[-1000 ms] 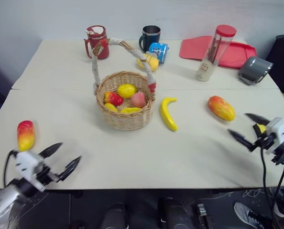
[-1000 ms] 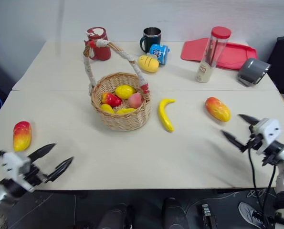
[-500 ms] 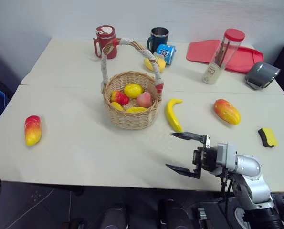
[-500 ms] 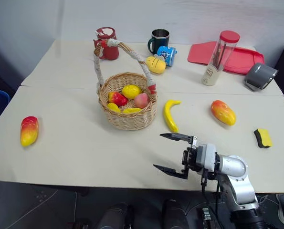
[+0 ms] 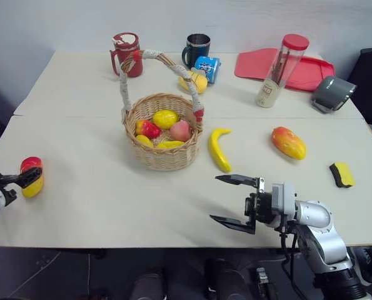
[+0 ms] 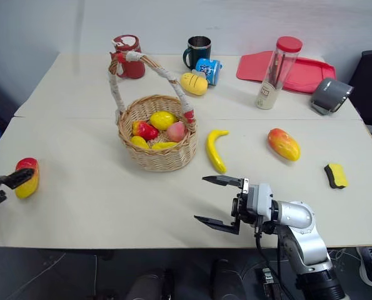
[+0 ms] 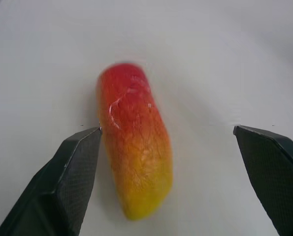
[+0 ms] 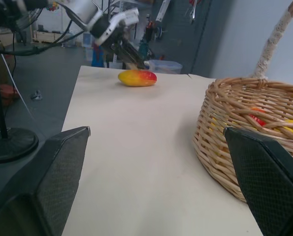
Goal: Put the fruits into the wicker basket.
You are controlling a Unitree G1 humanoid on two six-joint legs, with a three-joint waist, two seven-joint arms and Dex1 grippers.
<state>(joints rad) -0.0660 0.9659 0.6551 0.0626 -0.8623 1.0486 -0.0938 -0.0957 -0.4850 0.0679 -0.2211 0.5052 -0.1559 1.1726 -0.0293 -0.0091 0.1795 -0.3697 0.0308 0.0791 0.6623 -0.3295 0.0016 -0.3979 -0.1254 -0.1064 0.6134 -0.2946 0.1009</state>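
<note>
The wicker basket (image 5: 164, 156) stands mid-table and holds a lemon (image 5: 165, 119), a red fruit (image 5: 147, 129) and a peach (image 5: 180, 130). Just right of it lies a banana (image 5: 220, 149), and farther right a mango (image 5: 289, 142). A second mango (image 5: 30, 177) lies near the left edge. My left gripper (image 5: 18, 184) is open at that mango; the left wrist view shows the mango (image 7: 134, 147) lying between the spread fingers (image 7: 75, 172). My right gripper (image 5: 216, 198) is open and empty, pointing left near the front edge, in front of the banana.
At the back stand a red mug (image 5: 127, 55), a dark mug (image 5: 197, 49), a blue can (image 5: 207, 64), a clear bottle with a red lid (image 5: 279, 69) and a red tray (image 5: 301, 72). A yellow sponge (image 5: 342, 174) lies by the right edge.
My right gripper swung from the right edge to the front middle and now points left. My left gripper moved from the front-left corner out to the left mango. Both stayed open.
</note>
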